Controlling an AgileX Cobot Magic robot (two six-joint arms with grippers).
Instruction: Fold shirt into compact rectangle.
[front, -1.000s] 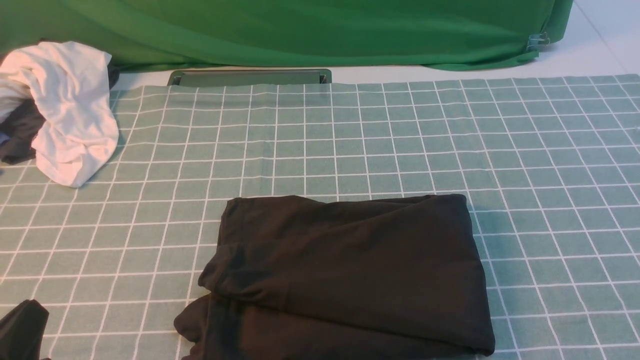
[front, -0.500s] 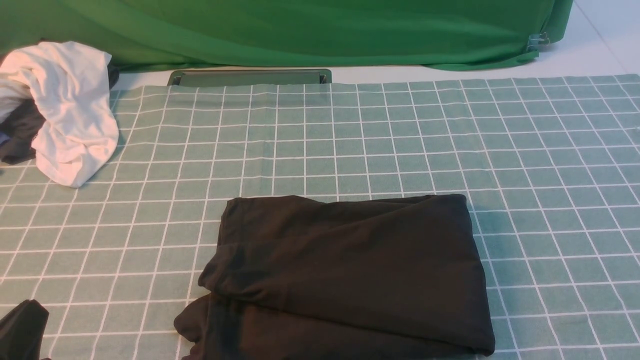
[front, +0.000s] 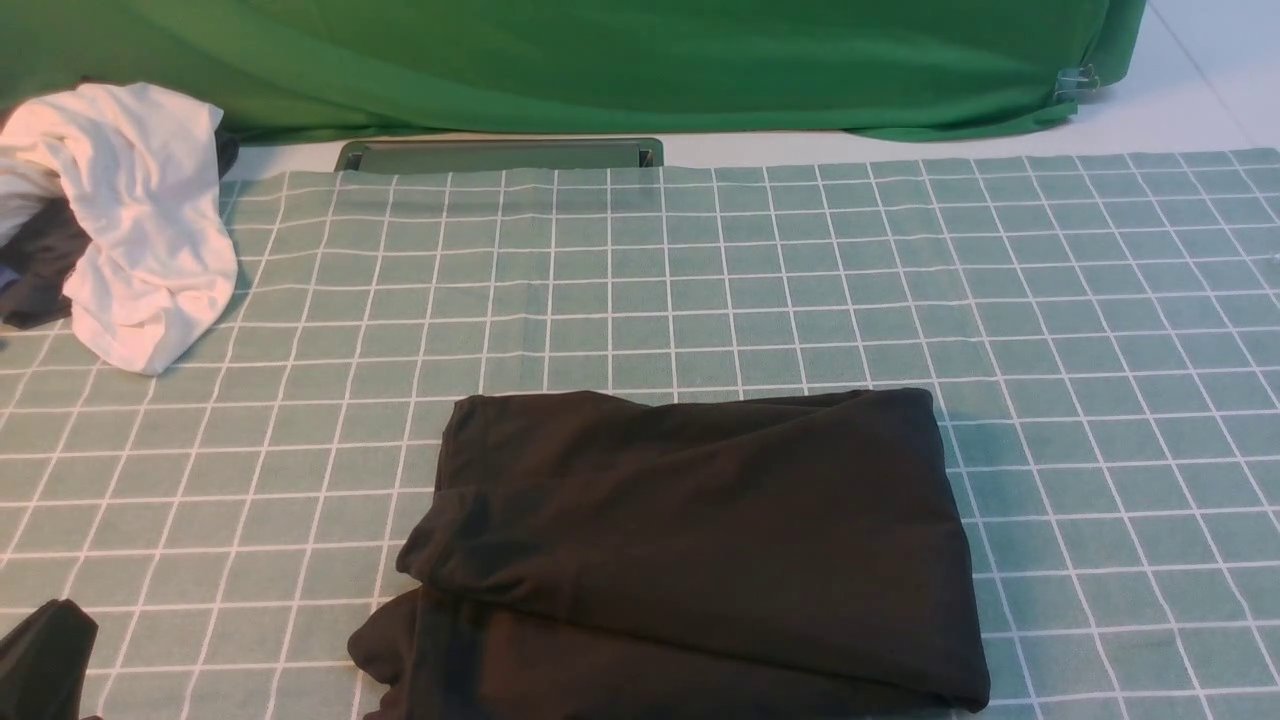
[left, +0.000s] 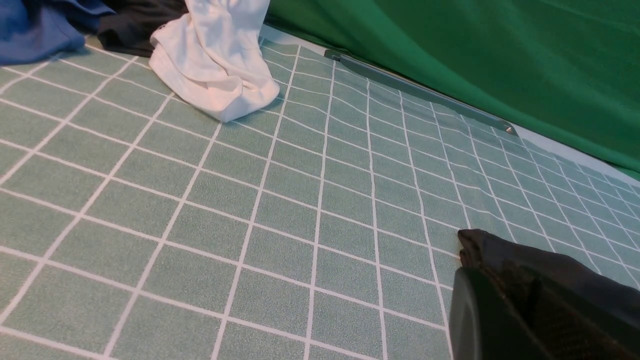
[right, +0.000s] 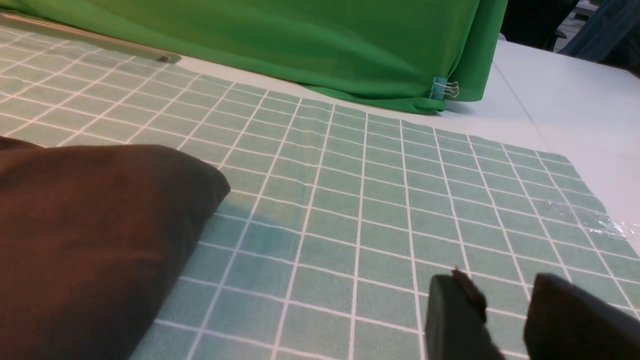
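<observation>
I am keeping my shut left gripper (left: 530, 320) and part-open, empty right gripper (right: 505, 320) off the folded shirt (front: 690, 540), leaving the loose front corner for squaring.

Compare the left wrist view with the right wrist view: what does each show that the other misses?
Only the left wrist view shows the white garment, a blue cloth beside it, and the shut, empty left tool. Only the right wrist view shows the binder clip on the backdrop and the right tool, slightly parted and empty. Both share the folded black shirt, checked tablecloth and green backdrop.
</observation>
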